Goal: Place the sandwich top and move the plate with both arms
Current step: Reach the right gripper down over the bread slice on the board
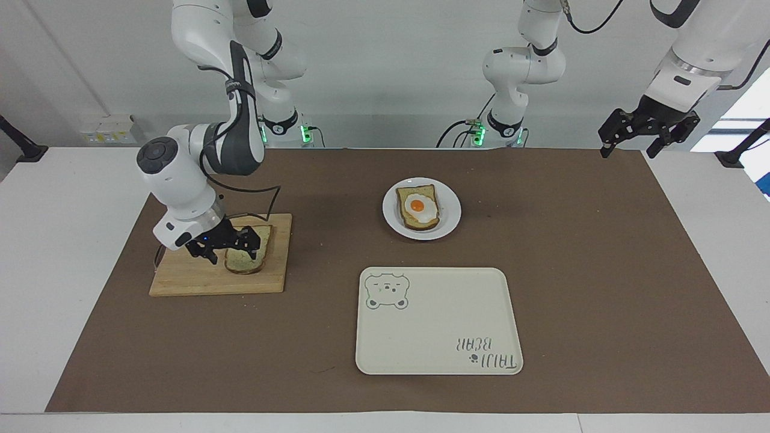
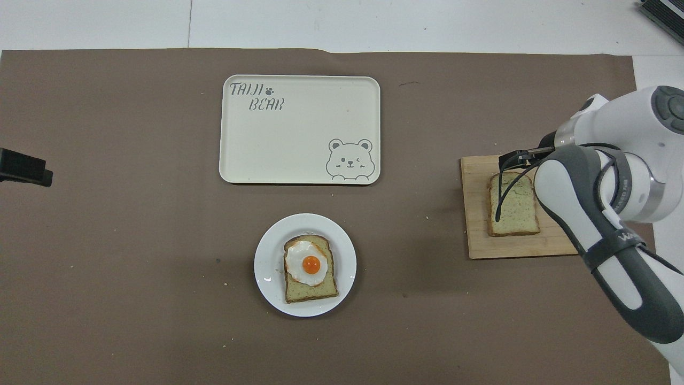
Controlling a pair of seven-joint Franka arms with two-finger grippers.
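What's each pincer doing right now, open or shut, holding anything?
Right pincer: open, low over the sandwich top on the cutting board, holding nothing.
Left pincer: open, empty, waiting.

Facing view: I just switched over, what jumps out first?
The right gripper, open, is low over the plain bread slice on the wooden board at the right arm's end. Mid-table, the egg toast sits on the white plate, nearer the robots than the bear tray. The left gripper waits raised.
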